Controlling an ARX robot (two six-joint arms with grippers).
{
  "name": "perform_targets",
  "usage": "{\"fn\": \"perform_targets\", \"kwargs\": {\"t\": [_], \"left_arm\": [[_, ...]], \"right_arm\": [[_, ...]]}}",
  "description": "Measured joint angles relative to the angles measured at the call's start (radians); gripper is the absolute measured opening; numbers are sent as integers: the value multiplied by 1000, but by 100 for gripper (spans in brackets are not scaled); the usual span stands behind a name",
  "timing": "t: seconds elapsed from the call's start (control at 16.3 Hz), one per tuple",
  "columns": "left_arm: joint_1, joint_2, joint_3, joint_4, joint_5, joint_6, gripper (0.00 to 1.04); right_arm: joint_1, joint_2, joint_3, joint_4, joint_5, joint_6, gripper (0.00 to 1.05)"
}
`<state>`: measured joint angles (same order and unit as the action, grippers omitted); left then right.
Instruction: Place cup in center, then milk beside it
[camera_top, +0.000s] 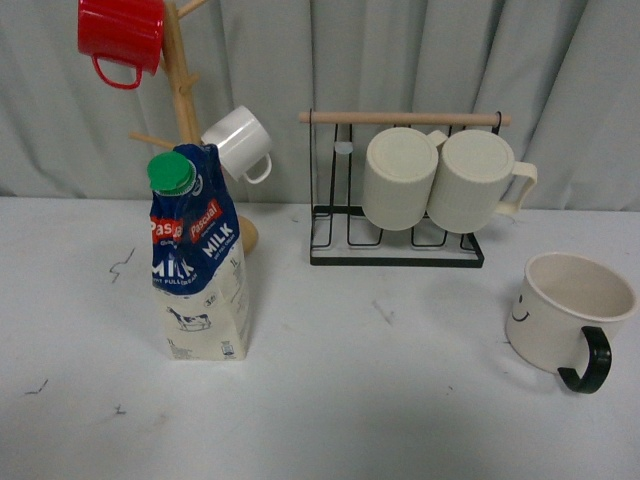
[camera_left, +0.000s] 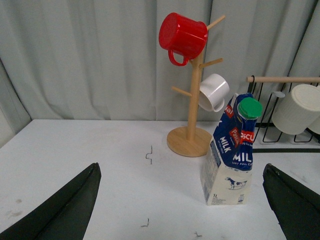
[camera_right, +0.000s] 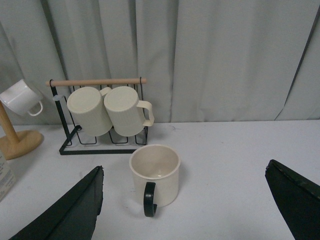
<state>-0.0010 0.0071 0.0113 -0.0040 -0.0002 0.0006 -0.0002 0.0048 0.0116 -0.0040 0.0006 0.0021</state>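
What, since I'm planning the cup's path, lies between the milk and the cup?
Nothing: the front view shows only bare table between milk and cup; the rack stands farther back.

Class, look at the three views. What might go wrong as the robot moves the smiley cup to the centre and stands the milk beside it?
1. The milk carton is tall and narrow, so a high grip may topple it.
2. The white mug on the mug tree hangs near its cap; lifting could knock it.
3. The cup has its handle towards the robot, which the open right gripper may snag.
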Motion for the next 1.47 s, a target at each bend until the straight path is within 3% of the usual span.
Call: {"fn": "perform_targets", "kwargs": {"t": [1.22, 1.35, 1.47], "left_arm": [[0, 0, 0, 0, 0, 0, 98], [0, 0, 0, 0, 0, 0, 98], [0, 0, 0, 0, 0, 0, 98]], "right_arm": [[0, 3, 0, 18, 3, 6, 98], [-8, 134, 13, 221, 19, 34, 98], [-60, 448, 63, 499, 21, 70, 98]]}}
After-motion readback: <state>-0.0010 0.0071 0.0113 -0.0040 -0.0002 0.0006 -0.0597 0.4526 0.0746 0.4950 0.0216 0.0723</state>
